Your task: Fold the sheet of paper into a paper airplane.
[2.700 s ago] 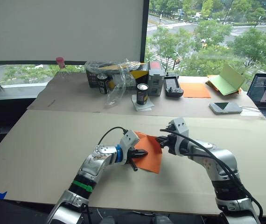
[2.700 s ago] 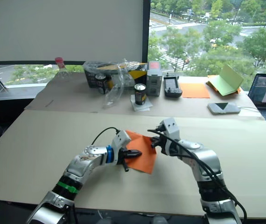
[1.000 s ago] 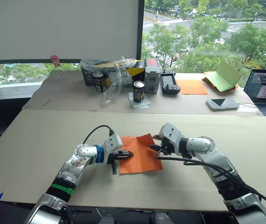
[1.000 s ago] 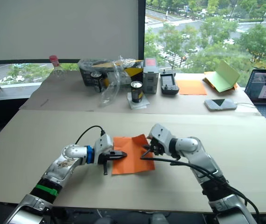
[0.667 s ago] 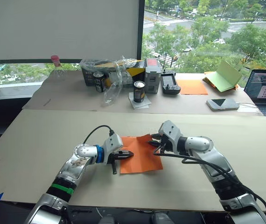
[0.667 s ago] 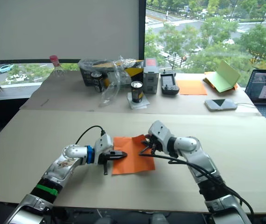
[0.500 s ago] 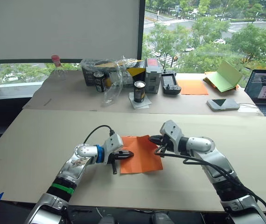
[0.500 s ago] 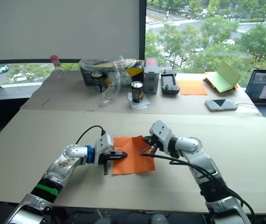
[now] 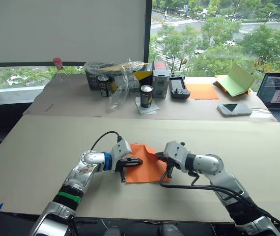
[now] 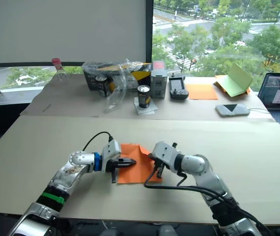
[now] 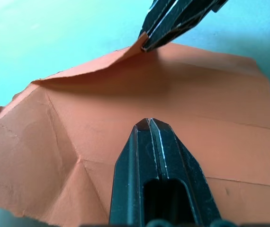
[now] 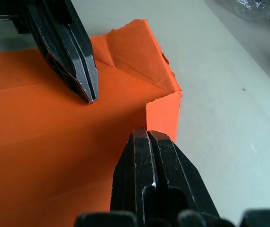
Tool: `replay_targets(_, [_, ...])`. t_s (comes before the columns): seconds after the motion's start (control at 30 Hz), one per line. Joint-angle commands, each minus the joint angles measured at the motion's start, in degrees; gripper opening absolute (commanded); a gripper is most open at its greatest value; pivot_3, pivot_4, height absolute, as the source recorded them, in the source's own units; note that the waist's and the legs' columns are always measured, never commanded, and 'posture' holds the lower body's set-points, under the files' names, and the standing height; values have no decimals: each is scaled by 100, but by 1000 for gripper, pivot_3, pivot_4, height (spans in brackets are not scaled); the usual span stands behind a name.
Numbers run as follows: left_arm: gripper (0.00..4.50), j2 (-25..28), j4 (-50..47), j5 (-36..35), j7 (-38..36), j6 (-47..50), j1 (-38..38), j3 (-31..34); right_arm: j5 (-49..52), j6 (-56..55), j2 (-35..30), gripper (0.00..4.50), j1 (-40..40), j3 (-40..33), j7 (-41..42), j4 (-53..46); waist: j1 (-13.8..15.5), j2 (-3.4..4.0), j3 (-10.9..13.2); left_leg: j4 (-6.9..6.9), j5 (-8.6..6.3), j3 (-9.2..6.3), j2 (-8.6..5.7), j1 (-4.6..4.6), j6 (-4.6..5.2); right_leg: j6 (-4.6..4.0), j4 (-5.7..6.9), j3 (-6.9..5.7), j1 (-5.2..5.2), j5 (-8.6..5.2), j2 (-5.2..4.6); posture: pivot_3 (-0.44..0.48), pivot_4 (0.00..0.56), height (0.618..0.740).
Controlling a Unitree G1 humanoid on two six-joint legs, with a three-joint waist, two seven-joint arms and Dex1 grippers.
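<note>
The sheet of paper [image 9: 145,172] is bright orange and lies on the near table between both arms; it is creased and mostly flat, not in a paper airplane shape. My left gripper [image 9: 139,161] is shut, and its tip [image 11: 149,124] presses down on the sheet's middle. My right gripper [image 9: 157,156] is shut on the sheet's far right corner [image 12: 162,109], which is lifted off the table and bent inward. In the right wrist view, my left gripper's fingers [image 12: 80,71] stand just beyond the raised flap. A creased corner fold [image 12: 135,52] shows at the sheet's far edge.
The far table holds two cans [image 9: 150,96], a plastic-wrapped box [image 9: 118,76], a controller [image 9: 181,89], a paler orange sheet [image 9: 202,91], a light green booklet [image 9: 235,82], a phone [image 9: 234,109] and a laptop [image 9: 277,93]. Bare tabletop [image 9: 42,147] surrounds the paper.
My right gripper has moved left and toward me, pulling the sheet's far right corner up and inward. My left gripper stays pressed on the sheet.
</note>
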Motion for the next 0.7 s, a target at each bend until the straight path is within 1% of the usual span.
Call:
replay_targets(0.03, [0,-21,-53,-62,24,23,-121,106,-109,-189,43,36,66,73,-60,-85,0,0,0,0,0,0,0,0,0,0,0,0,0,0,0,0,150,732])
replay_targets(0.2, [0,-98,-50,-261,124,239,-224,352,-310,-126,55,36,102,133,-137,3,-7,0,0,0,0,0,0,1,0,0,3,0,0,0,0,0,150,732])
replay_targets(0.3, [0,-439,75,-652,643,622,-482,892,-362,-12,-18,36,184,179,-89,78,-1,-1,0,2,0,-1,0,2,0,0,4,0,2,0,0,0,150,732])
replay_targets(0.37, [0,-529,114,-726,761,759,-595,1019,-351,7,-9,36,214,166,-90,98,0,-2,0,5,0,-2,0,2,0,0,4,-1,4,0,0,0,150,732])
replay_targets(0.47, [0,-568,147,-652,761,838,-700,913,-354,33,7,36,211,161,-107,116,-4,-2,-1,5,0,-2,-1,4,0,0,4,0,6,0,0,0,150,732])
replay_targets(0.53, [0,-558,292,-313,843,722,-832,633,-351,55,21,36,196,155,-120,137,-1,-2,-1,5,0,-2,-1,5,0,0,4,0,6,0,0,0,150,732])
replay_targets(0.63, [0,-775,567,-107,1090,835,-1140,457,-348,65,33,36,145,123,-143,244,13,-3,-1,6,1,-2,-4,9,-1,0,4,0,13,1,0,0,150,732])
replay_targets(0.7, [0,-848,741,32,1130,819,-1268,345,-347,64,50,36,96,107,-159,296,8,-3,-1,7,1,-2,-5,15,-1,0,4,0,21,1,0,0,150,732])
